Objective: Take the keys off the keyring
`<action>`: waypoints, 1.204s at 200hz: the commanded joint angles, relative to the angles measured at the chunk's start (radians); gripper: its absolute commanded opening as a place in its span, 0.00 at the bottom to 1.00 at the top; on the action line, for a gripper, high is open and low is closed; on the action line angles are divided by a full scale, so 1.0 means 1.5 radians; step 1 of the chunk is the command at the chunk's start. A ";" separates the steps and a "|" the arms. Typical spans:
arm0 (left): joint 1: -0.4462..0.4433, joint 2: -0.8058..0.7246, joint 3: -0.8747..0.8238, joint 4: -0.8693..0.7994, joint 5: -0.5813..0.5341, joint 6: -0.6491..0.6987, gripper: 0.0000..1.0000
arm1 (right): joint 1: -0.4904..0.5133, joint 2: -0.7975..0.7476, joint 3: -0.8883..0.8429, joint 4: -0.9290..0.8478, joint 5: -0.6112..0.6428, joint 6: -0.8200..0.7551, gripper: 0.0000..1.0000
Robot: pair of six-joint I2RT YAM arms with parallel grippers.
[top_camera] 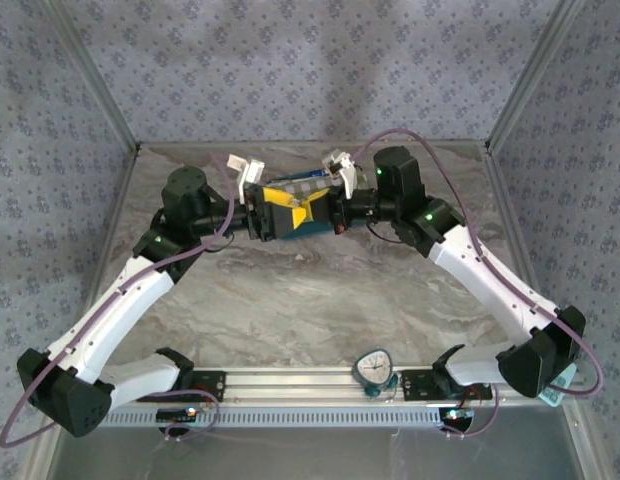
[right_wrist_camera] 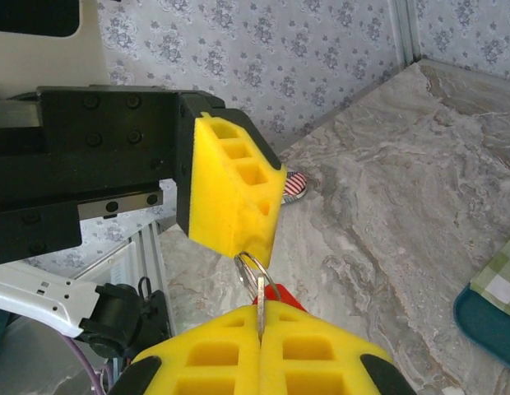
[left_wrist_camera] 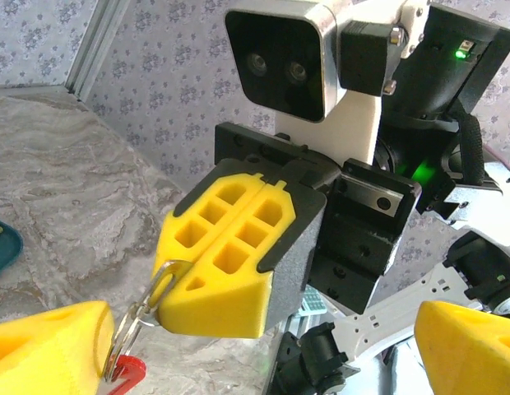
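1. Left wrist view: the right gripper (left_wrist_camera: 193, 288) is clamped. Its yellow pads press together on the keyring (left_wrist_camera: 144, 317), which pokes out of the pad tips toward 7 o'clock.
2. The left gripper (left_wrist_camera: 267, 350) is released, with its fingers well apart at 8 and 4 o'clock of the frame. The ring rests against the 8 o'clock finger (left_wrist_camera: 57, 346), and a red tab (left_wrist_camera: 127, 377), probably a key's cover, sits just under it.
3. The ring's long axis runs from 1 to 7 o'clock, so it lies at the left gripper's edge, not between its fingers.
4. The left arm is the free one. It likely has to shift toward 8 o'clock to bracket a key before closing, while the right arm anchors the ring.
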 commanded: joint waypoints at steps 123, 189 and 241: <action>-0.024 -0.007 0.031 -0.013 -0.016 0.019 0.94 | 0.009 0.007 0.047 -0.029 0.079 -0.010 0.00; -0.024 -0.013 0.036 -0.033 -0.027 0.032 0.94 | 0.016 0.006 0.051 -0.047 0.106 -0.030 0.00; -0.037 -0.001 0.048 -0.031 -0.020 0.031 0.93 | 0.023 0.008 0.053 -0.045 0.116 -0.034 0.00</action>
